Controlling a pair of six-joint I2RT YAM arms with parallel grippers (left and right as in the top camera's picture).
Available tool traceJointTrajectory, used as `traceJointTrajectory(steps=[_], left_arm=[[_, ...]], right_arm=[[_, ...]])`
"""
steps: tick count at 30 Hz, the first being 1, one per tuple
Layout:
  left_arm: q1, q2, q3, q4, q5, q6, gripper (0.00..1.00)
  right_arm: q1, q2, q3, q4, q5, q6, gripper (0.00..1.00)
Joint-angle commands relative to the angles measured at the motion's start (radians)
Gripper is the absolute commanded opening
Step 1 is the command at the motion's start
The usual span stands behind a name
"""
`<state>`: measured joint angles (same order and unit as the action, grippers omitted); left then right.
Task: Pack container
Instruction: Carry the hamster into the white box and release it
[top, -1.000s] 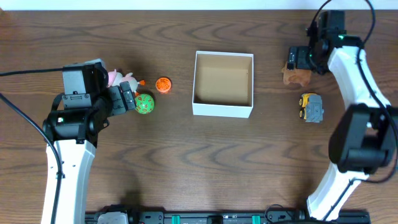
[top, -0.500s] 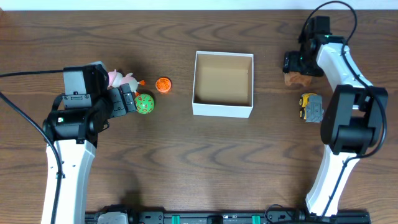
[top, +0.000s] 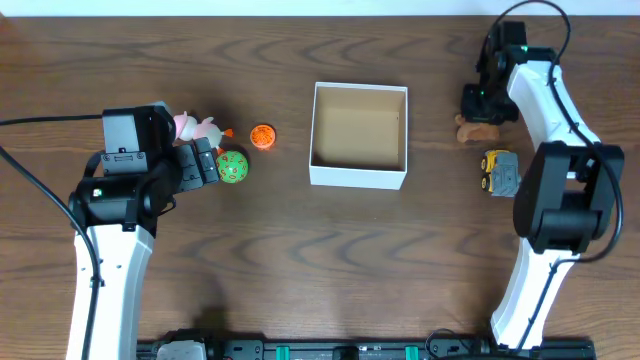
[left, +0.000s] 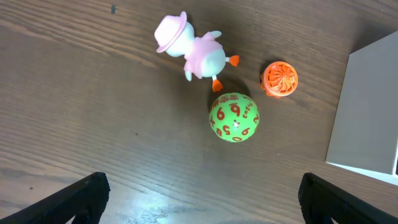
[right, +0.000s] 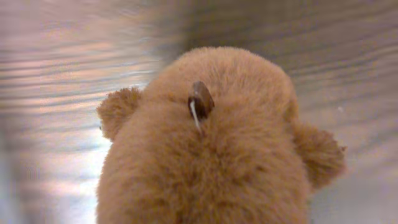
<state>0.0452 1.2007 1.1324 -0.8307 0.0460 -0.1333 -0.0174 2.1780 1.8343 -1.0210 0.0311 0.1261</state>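
Note:
The container (top: 359, 178), a square white box with a tan floor, stands open at mid-table; its white wall (left: 367, 112) shows at the right edge of the left wrist view. My right gripper (top: 481, 101) is lifting a brown plush toy (top: 478, 130) to the right of the container. The plush (right: 211, 143) fills the right wrist view and hides the fingers, which are shut on it. My left gripper (top: 205, 160) (left: 202, 208) hangs open and holds nothing, just short of a green numbered ball (left: 234, 117).
A pink duck figure (top: 195, 127) (left: 196, 50) and a small orange ridged toy (top: 263, 136) (left: 279, 78) lie beside the green ball (top: 233, 167), left of the container. A yellow and grey toy truck (top: 500, 172) sits just in front of the plush.
My right gripper has settled over the brown plush toy and closed on it. The left arm and the other toys have not moved.

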Motion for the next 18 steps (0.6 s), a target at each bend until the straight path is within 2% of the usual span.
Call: traceJointTrajectory(steps=[1, 3, 8, 14, 18], left_arm=[[0.005, 0.0, 0.024, -0.003, -0.004, 0.002, 0.98], [0.005, 0.0, 0.024, -0.003, -0.004, 0.002, 0.98], [0.005, 0.0, 0.024, -0.002, -0.004, 0.002, 0.98], [0.005, 0.0, 0.024, -0.003, -0.004, 0.002, 0.98], [0.005, 0.0, 0.024, -0.003, -0.004, 0.002, 0.98]], right_arm=[[0.085, -0.185, 0.084, -0.027, -0.014, 0.069, 0.01], [0.139, -0.24, 0.085, -0.031, -0.051, 0.078, 0.01], [0.325, -0.308, 0.085, -0.021, -0.02, 0.222, 0.01], [0.52, -0.26, 0.081, 0.005, 0.089, 0.445, 0.01], [0.594, -0.195, 0.081, 0.008, 0.147, 0.571, 0.01]])
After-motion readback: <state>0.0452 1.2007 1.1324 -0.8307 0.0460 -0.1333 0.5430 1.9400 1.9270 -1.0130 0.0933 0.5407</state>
